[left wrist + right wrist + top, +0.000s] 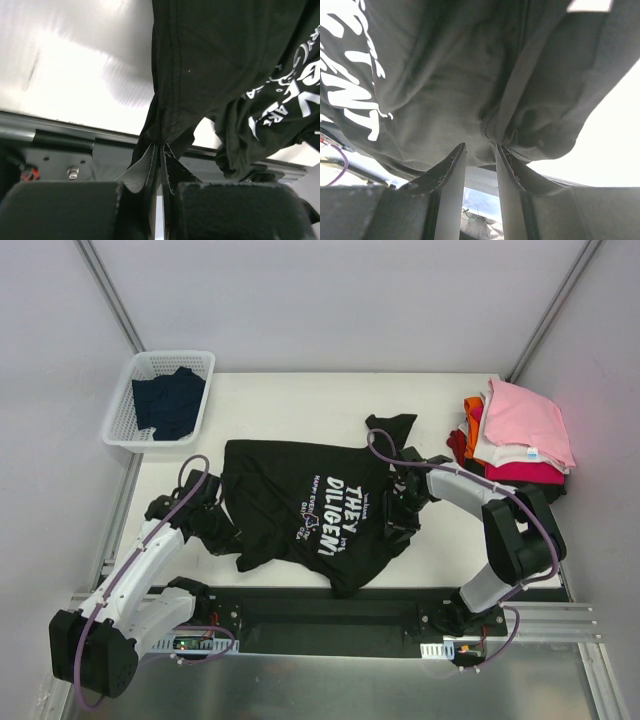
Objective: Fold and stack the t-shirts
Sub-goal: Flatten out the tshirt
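A black t-shirt (pixel 300 502) with white lettering lies crumpled and partly lifted in the middle of the table. My left gripper (pixel 216 523) is shut on its left edge; the left wrist view shows the jaws (pixel 161 146) pinching a fold of black cloth (pixel 210 60). My right gripper (pixel 401 506) is at the shirt's right side. In the right wrist view its jaws (pixel 480 146) stand slightly apart with the black cloth (pixel 470 75) just beyond the tips, not pinched. A stack of t-shirts with a pink one (pixel 528 420) on top sits at the far right.
A white basket (pixel 160 358) at the back left holds a dark navy t-shirt (pixel 168 405). The stack at the right shows orange, red, magenta and white layers under the pink. A black rail (pixel 330 612) runs along the table's near edge. Grey walls close in the sides.
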### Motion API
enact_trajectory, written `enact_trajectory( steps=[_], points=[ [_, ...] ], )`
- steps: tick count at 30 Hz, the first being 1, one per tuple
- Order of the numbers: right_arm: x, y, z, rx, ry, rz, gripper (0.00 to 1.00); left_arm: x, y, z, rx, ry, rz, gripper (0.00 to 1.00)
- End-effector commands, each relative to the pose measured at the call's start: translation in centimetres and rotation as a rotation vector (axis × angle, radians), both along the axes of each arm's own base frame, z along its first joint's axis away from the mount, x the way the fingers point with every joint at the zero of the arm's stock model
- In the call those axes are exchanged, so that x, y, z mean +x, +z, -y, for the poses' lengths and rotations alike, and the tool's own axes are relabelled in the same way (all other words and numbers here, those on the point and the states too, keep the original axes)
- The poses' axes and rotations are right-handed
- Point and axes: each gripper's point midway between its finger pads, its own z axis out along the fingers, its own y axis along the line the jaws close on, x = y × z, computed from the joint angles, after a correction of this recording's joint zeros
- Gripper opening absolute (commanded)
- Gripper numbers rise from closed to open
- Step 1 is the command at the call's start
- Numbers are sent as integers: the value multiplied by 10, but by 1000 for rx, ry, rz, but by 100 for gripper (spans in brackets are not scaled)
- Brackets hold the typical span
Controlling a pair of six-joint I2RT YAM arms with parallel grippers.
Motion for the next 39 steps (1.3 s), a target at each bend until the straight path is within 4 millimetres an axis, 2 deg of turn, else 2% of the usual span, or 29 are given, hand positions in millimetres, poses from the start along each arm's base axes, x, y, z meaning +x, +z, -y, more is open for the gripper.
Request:
enact_trajectory(
  steps=[1,3,4,11,18,20,21,22,25,29,33,35,36,37,38,39],
  points=[
    [-8,20,14,-42,3,42,33,-26,18,-28,147,45,-110,0],
    [-13,20,20,-68,0,52,33,-30,24,-37,196,58,-119,0],
    [-16,21,23,-77,-4,51,33,-39,25,-41,214,58,-152,0],
    [-25,34,49,-174,-51,108,33,-63,28,-50,245,73,-208,0],
    [-37,38,65,-223,-76,119,33,-72,23,-53,254,77,-236,0],
    [-42,35,66,-225,-78,108,33,-74,22,-54,263,74,-241,4],
    [-43,34,66,-219,-78,106,33,-74,23,-55,264,75,-241,10],
    [-43,34,65,-216,-78,106,33,-75,22,-55,263,75,-243,35],
    [-45,33,63,-201,-75,98,34,-77,25,-54,257,77,-235,76],
    [-45,32,62,-198,-70,94,34,-80,25,-57,268,83,-235,98],
    [-38,30,57,-184,-73,105,34,-73,30,-55,258,95,-206,99],
    [-27,35,50,-162,-69,128,33,-57,34,-50,232,97,-147,99],
    [-19,33,45,-156,-61,128,30,-50,36,-46,211,89,-122,96],
    [-5,41,37,-127,-58,156,24,-43,37,-38,175,80,-108,92],
    [3,45,27,-92,-49,153,8,-25,39,-28,127,73,-45,89],
    [11,42,20,-77,-38,140,1,-10,39,-18,85,56,-16,79]
  ],
)
